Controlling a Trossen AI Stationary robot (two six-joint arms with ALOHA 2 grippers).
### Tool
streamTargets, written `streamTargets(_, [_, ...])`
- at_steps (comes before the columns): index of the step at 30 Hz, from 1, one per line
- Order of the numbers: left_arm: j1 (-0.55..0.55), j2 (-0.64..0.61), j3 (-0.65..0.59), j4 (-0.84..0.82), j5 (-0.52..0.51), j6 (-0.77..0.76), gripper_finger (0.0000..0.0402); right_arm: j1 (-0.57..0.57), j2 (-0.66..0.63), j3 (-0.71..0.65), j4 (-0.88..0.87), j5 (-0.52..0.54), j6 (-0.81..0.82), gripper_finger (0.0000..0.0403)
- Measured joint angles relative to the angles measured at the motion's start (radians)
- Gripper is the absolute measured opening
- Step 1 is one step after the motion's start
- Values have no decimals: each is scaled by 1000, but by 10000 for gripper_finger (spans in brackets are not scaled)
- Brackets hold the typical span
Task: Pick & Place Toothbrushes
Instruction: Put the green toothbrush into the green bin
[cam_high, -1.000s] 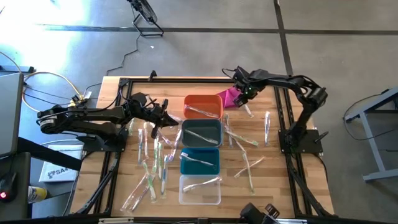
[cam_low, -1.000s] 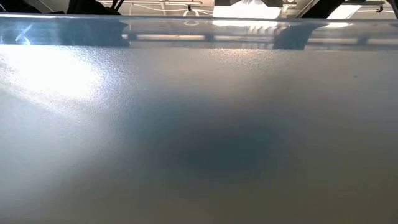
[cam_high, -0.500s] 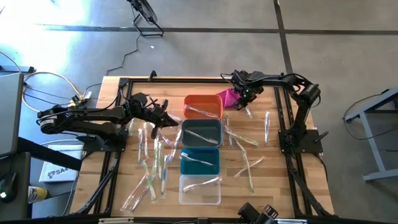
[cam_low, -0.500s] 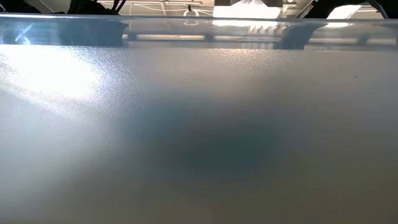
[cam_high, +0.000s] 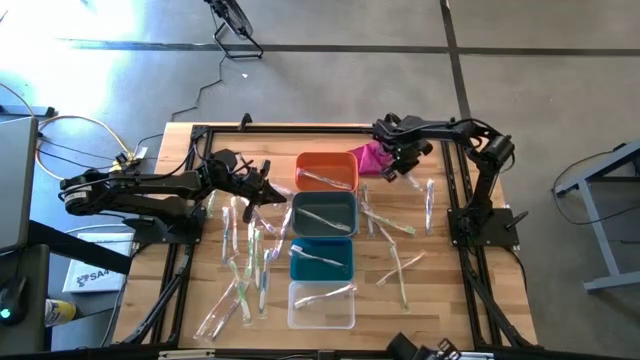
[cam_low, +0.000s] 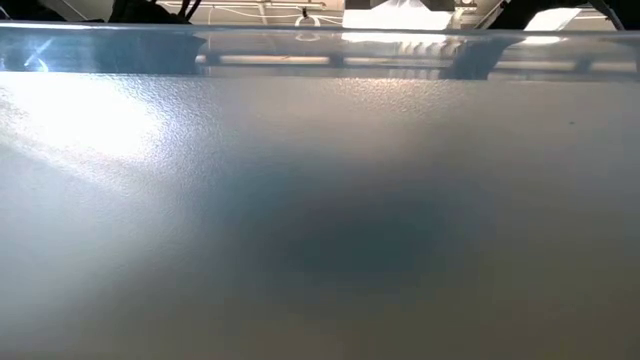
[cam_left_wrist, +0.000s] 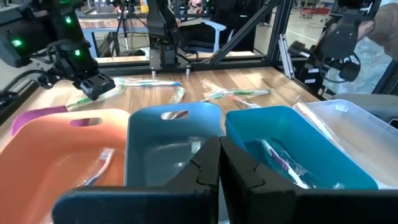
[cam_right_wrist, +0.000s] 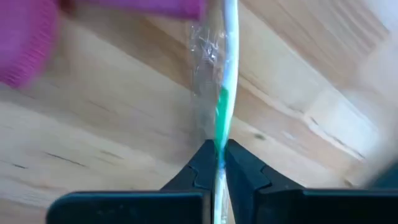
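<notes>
gripping a green-and-white toothbrush (cam_right_wrist: 222, 106) beside the pink cloth (cam_high: 368, 157), the right gripper (cam_high: 404, 166) has its fingers pinched shut on the wrapper. lift straight up, clear of the cloth, before swinging toward the bins. the left gripper (cam_left_wrist: 219, 163), shut and empty, waits beside the grey bin (cam_high: 323, 214).

Grey concrete floor (cam_high: 330, 80) surrounds the wooden table (cam_high: 440, 300).

Robotics lab: concrete floor (cam_high: 330, 80), framed wooden table (cam_high: 190, 300), cables (cam_high: 70, 135), more rigs beyond
</notes>
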Motion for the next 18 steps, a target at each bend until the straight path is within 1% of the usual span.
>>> streamTargets(5, [0,0,0,-24,0,24,1,20,-29,0,-73,47,55,8])
streamTargets(9, [0,0,0,-25,0,26,1,20,-83,0,-127,104,112,8])
streamTargets(14, [0,0,0,-26,0,26,1,20,-191,0,-177,182,183,8])
streamTargets(18, [0,0,0,-26,0,26,1,20,-303,0,-163,173,190,7])
